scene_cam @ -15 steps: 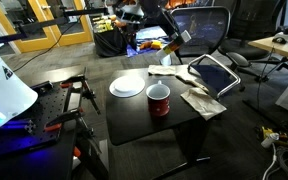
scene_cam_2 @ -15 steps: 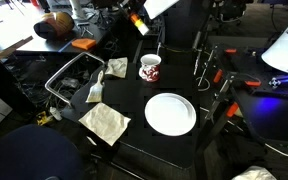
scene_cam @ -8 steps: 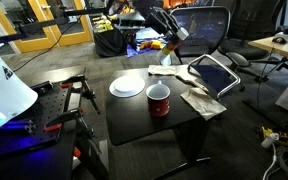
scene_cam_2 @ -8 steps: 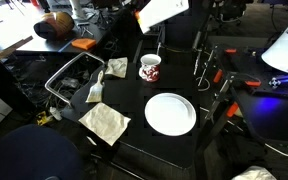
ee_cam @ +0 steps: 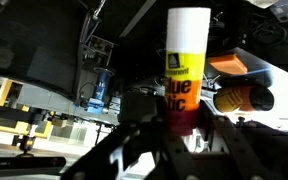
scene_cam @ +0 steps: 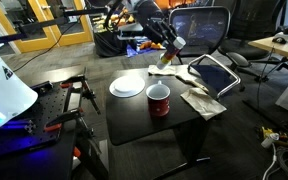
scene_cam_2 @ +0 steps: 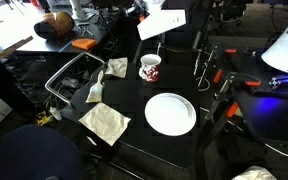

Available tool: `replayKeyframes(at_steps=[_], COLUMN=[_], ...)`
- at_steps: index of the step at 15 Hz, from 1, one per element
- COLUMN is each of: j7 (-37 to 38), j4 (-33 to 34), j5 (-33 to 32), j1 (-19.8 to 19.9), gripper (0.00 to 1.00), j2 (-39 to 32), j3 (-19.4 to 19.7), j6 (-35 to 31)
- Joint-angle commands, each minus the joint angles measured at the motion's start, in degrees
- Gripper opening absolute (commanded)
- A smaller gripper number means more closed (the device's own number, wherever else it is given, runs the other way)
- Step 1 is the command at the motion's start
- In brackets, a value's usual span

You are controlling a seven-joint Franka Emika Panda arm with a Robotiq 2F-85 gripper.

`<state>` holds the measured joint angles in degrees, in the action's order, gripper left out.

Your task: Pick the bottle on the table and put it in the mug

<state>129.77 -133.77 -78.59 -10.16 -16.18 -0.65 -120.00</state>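
Note:
In the wrist view my gripper [ee_cam: 184, 118] is shut on the glue stick [ee_cam: 187, 50]. It is a slim whitish stick with a yellow label and a red base, and it stands up between the fingers. In an exterior view my gripper [scene_cam: 171, 50] hangs in the air beyond the far edge of the black table [scene_cam: 134, 118]. It is above and behind the dark red mug [scene_cam: 158, 100]. In an exterior view the arm's white cover [scene_cam_2: 162, 24] sits just above the mug [scene_cam_2: 150, 68] on the table [scene_cam_2: 134, 98]. The glue stick is too small to make out there.
A white plate [scene_cam: 128, 86] [scene_cam_2: 170, 113] lies beside the mug. Crumpled paper napkins [scene_cam: 200, 101] [scene_cam_2: 104, 122] lie at the table's edge. Two office chairs [scene_cam: 206, 25] stand behind. A chair's armrest [scene_cam_2: 74, 75] and clamps [scene_cam_2: 210, 70] flank the table.
The arm has shifted slightly sideways and turned the glue stick, with the gripper still high above the table. Nothing on the table has moved.

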Motion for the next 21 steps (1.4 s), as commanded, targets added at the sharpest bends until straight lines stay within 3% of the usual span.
replayKeyframes(at_steps=[1,4,5,9,10,21], j7=[3.9,3.5,3.6,3.6,3.6,12.9], j4=[2.4,1.6,1.8,1.8,1.8,5.2], j5=[0.7,-0.2,-0.2,-0.2,-0.1,-1.2], j1=[1.7,2.4,2.4,2.6,2.6,0.7], gripper=[0.08,0.08,0.33,0.33,0.08,0.08], j2=[-3.1,-3.1,-3.6,-3.9,-3.9,-10.1], j3=[-1.7,-2.0,-2.0,-2.3,-2.3,-4.2], j6=[2.4,1.0,1.0,1.0,0.9,10.6])
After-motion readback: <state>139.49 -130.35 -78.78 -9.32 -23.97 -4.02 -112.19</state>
